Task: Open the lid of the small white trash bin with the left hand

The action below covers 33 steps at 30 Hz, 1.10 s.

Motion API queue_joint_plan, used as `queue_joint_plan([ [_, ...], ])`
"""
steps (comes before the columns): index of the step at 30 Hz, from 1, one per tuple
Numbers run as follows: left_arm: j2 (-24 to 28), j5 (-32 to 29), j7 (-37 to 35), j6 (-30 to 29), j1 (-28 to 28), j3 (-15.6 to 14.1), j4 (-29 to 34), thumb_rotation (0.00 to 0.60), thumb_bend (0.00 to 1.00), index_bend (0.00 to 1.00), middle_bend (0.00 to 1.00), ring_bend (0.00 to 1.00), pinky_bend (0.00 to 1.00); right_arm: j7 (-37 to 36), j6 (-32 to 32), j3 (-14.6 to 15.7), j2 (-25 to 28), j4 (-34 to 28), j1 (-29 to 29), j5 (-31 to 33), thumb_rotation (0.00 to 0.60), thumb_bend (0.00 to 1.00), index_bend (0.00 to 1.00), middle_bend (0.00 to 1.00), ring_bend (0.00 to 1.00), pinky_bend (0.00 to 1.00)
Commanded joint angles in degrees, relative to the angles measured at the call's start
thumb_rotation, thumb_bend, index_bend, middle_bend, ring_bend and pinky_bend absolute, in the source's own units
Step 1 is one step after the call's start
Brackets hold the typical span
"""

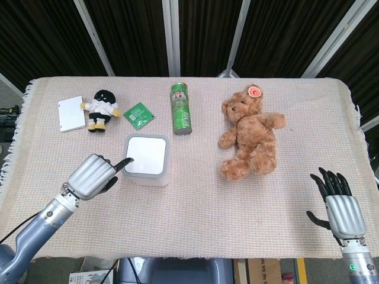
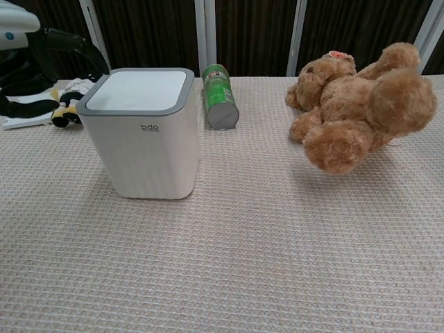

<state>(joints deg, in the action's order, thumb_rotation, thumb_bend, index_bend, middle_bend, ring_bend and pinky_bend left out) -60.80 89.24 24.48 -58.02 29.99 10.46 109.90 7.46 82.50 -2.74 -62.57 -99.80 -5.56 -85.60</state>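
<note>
Woven beige cloth with a waffle texture covers the table (image 1: 195,207), dark panels behind it. One small white trash bin (image 1: 145,160), a smooth plastic box with rounded corners and a grey-rimmed lid (image 2: 137,89) lying flat and closed, stands left of centre. Just beside its left edge hangs the left hand (image 1: 95,176), most fingers curled in, one extended toward the lid rim; contact cannot be told. Beyond lie one green cylindrical can (image 1: 181,108), one green foil packet (image 1: 138,115), one small plush doll (image 1: 102,109), one white card (image 1: 71,113) and one furry brown teddy bear (image 1: 250,134). Well apart, the right hand (image 1: 340,204) is spread, empty.
</note>
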Motion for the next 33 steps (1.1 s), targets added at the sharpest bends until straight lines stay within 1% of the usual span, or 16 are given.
queue_joint_plan([
  [1, -1.3, -1.6, 2.5, 1.5, 1.2, -0.4, 0.8, 0.6, 0.59, 0.23, 0.83, 0.75, 0.75, -0.4, 0.3, 0.1, 0.3, 0.0, 0.2, -0.1, 0.6, 0.19, 0.15, 0.04, 0.0, 0.0],
  [8, -3.0, -5.4, 7.4, 3.7, 2.9, -1.1, 1.9, 0.6, 0.59, 0.23, 0.83, 0.75, 0.75, -1.7, 0.9, 0.3, 1.0, 0.3, 0.7, -0.6, 0.6, 0.19, 0.15, 0.04, 0.0, 0.0],
  [16, -4.5, -8.3, 10.9, 3.9, 4.1, -1.6, 2.3, 0.6, 0.59, 0.24, 0.83, 0.75, 0.75, -2.8, 1.5, 0.3, 1.5, 0.5, 1.0, -1.0, 0.6, 0.19, 0.15, 0.04, 0.0, 0.0],
  [19, -4.5, -9.6, 12.4, 4.5, 4.5, -2.0, 2.7, 0.6, 0.59, 0.25, 0.83, 0.75, 0.75, -3.0, 1.6, 0.4, 1.7, 0.6, 1.1, -1.1, 0.6, 0.19, 0.15, 0.04, 0.0, 0.0],
  [23, -3.3, -12.5, 15.1, 5.5, 5.1, -2.9, 4.3, 0.6, 0.59, 0.25, 0.83, 0.75, 0.75, -3.4, 1.9, 0.3, 1.8, 0.6, 1.2, -1.2, 0.6, 0.19, 0.15, 0.04, 0.0, 0.0],
  [29, -1.4, -13.8, 16.7, 3.1, 4.9, -2.7, 7.3, 0.6, 0.58, 0.26, 0.83, 0.75, 0.75, -3.6, 2.0, 0.4, 2.0, 0.5, 1.4, -1.3, 0.6, 0.19, 0.15, 0.04, 0.0, 0.0],
  [30, -1.0, -13.5, 16.9, 2.5, 4.9, -2.6, 8.1, 0.6, 0.57, 0.26, 0.82, 0.74, 0.75, -3.6, 1.9, 0.4, 2.1, 0.5, 1.4, -1.3, 0.6, 0.19, 0.15, 0.04, 0.0, 0.0],
  [33, -0.3, -11.6, 16.0, 0.6, 4.6, -2.1, 9.9, 0.6, 0.5, 0.26, 0.76, 0.71, 0.75, -3.6, 2.1, 0.4, 2.2, 0.4, 1.5, -1.3, 0.6, 0.19, 0.15, 0.04, 0.0, 0.0],
])
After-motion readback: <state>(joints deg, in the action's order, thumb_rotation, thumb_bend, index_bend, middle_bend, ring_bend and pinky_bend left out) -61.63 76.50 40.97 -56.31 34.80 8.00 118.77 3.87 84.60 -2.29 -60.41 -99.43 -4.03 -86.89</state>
